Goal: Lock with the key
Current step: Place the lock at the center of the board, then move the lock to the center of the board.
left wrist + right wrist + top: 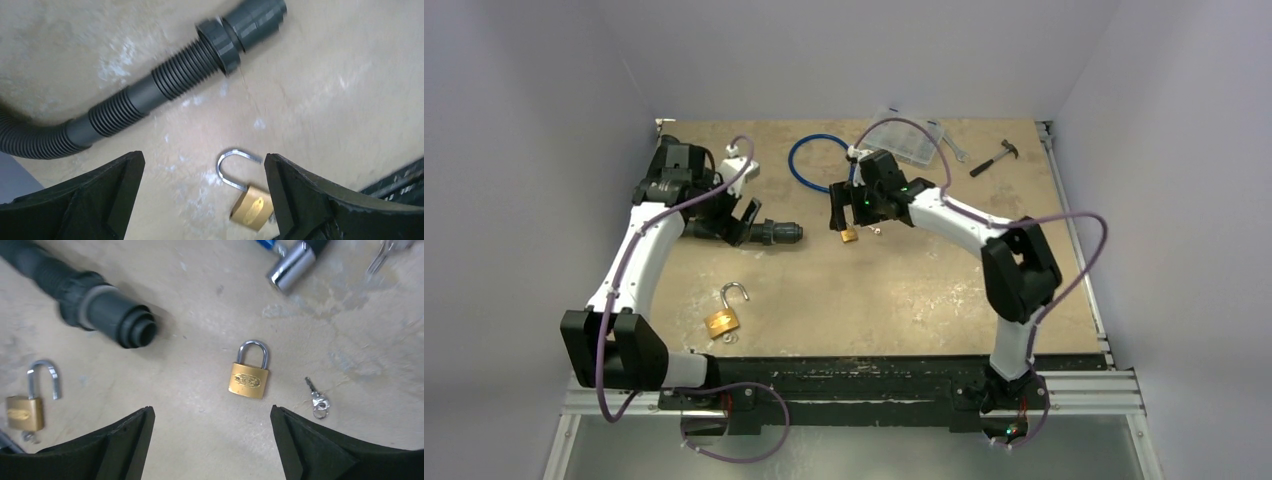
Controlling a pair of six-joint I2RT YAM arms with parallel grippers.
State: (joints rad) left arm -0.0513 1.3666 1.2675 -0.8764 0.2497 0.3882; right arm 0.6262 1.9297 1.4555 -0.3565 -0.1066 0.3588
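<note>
Top cam is the only one showing the back of the bench (874,300): a clear plastic box (906,142) (contents too blurry to tell), a hammer (996,158) and a blue cable loop (817,160). The wrist cams miss all that, tho the right wrist catches a chrome end piece (290,264) at its top edge.

Right wrist is the only view where the key (316,398) reads properly. It's lying flat just right of the shut padlock (249,380), near but not touching. Same view has the open padlock (24,411) far left w/ a tiny metal bit (30,437) beside it, can't tell what it is. Left wrist only gets the open one, shackle popped, plus the black ribbed hose (165,80) lying across the bench.

Count: 2 padlocks (1 shut, 1 open), 1 key for sure, 1 hose, 1 hammer.

Left jaws are spread all the way w/ nothing in them, and the open padlock shows low between them. Right jaws are also wide apart & empty, over the shut padlock + key.
</note>
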